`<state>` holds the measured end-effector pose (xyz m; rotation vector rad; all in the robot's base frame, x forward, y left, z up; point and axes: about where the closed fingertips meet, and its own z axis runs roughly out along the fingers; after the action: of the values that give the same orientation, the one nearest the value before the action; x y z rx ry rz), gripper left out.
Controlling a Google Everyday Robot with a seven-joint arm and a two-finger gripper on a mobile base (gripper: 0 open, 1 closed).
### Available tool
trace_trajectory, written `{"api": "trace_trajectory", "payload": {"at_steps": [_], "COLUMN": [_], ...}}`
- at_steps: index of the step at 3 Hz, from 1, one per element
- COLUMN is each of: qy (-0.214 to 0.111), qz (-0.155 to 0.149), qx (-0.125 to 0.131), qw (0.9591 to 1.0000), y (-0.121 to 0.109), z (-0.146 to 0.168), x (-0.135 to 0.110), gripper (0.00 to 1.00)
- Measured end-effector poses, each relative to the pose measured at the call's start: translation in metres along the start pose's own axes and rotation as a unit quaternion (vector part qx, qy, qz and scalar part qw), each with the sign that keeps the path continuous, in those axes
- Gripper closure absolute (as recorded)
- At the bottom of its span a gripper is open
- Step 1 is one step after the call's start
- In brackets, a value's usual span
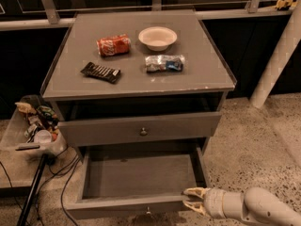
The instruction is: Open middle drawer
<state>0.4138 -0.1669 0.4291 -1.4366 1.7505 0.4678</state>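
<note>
Cabinet: a grey wooden cabinet (141, 86) fills the centre of the frame, seen from above and in front.
Middle drawer: the middle drawer (141, 175) sits in the lower centre of the frame, pulled well out of the cabinet, with its shallow grey inside bare to view.
Drawer knob: a small round knob (148, 211) sits at the centre of its front, near the bottom edge of the frame.
Upper drawer: the upper drawer (94, 131) lies just above the open one, with a round metal knob (143, 131) at centre and a dark band between it and the tabletop.
Gripper: the gripper (192, 199) reaches in from the lower right, at the right end of the middle drawer's front.
Fingers: the two pale fingers (195, 190) are spread apart, one above the other; whether they touch the front cannot be told.
Tabletop, upper left: a red soda can (114, 45) lies on its side.
Tabletop, upper centre: a white bowl (157, 37) stands upright, just right of the can.
Tabletop, centre: a blue and silver snack bag (164, 63) lies just below the bowl.
Tabletop, left: a dark snack bar (100, 72) lies flat below the can.
Left edge: a clear plastic bin (14, 140) holds mixed small items, beside the cabinet.
Floor, lower left: black cables (66, 185) trail beside the open drawer.
</note>
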Motion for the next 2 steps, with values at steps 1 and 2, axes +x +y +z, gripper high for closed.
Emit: {"api": "trace_trajectory", "payload": {"at_steps": [1, 2], "qy": [0.0, 0.0], "qz": [0.0, 0.0], "qx": [0.0, 0.0], "qw": [1.0, 1.0], "y": [0.0, 0.0], "z": [0.0, 0.0], "x": [0.0, 0.0], "gripper": [0.12, 0.0]}}
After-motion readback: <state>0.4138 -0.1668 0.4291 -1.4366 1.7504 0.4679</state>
